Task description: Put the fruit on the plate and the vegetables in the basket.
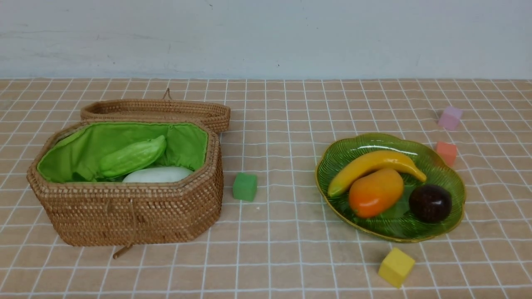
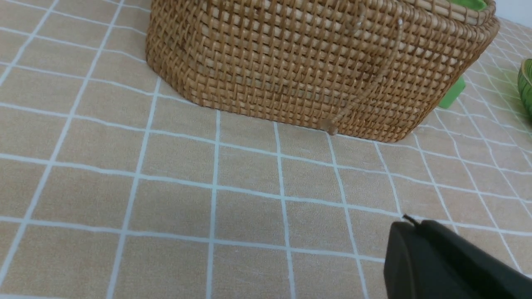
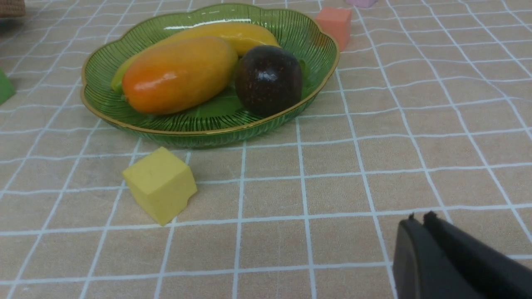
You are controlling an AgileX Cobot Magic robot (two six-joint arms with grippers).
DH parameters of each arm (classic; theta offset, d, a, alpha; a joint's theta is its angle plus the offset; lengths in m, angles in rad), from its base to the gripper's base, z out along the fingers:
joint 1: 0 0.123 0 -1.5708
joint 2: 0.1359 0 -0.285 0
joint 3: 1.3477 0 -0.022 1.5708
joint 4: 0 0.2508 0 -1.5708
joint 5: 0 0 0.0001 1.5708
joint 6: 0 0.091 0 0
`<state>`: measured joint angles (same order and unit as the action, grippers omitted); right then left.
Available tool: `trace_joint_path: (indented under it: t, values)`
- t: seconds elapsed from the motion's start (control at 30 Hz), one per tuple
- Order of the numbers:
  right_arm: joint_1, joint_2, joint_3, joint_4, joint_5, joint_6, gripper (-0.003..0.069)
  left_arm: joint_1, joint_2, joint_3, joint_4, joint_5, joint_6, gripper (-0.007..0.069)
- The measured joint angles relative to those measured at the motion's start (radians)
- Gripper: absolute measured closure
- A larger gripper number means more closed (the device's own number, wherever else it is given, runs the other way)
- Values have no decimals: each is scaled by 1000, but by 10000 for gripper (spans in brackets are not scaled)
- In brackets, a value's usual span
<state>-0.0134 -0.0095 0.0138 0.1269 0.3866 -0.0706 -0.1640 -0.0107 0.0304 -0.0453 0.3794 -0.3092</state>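
Observation:
The green glass plate [image 1: 453, 182] holds the yellow banana [image 1: 376, 164], the orange mango [image 1: 376, 192] and the dark purple mangosteen [image 1: 430, 202]; they also show in the right wrist view: plate [image 3: 104, 79], banana [image 3: 232, 32], mango [image 3: 178, 74], mangosteen [image 3: 269, 79]. The wicker basket [image 1: 129, 211], lid open, holds the light-green gourd [image 1: 132, 157] and the white vegetable [image 1: 158, 174]; the carrot is hidden. My left gripper [image 2: 413, 224] is shut and empty in front of the basket [image 2: 316, 62]. My right gripper [image 3: 419, 219] is shut and empty, near the plate. Neither gripper shows in the front view.
Foam cubes lie on the checked cloth: green [image 1: 245, 187] between basket and plate, yellow [image 1: 396, 267] in front of the plate, orange [image 1: 446, 152] and pink [image 1: 449, 117] behind it to the right. The basket's lid [image 1: 158, 111] lies open behind it.

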Motion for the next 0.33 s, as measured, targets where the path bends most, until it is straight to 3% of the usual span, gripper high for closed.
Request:
trace_joint_path:
  t: [0.33]
  values:
    - [0,0,0,0,0,0,616,0,0,0,0,0,0,637]
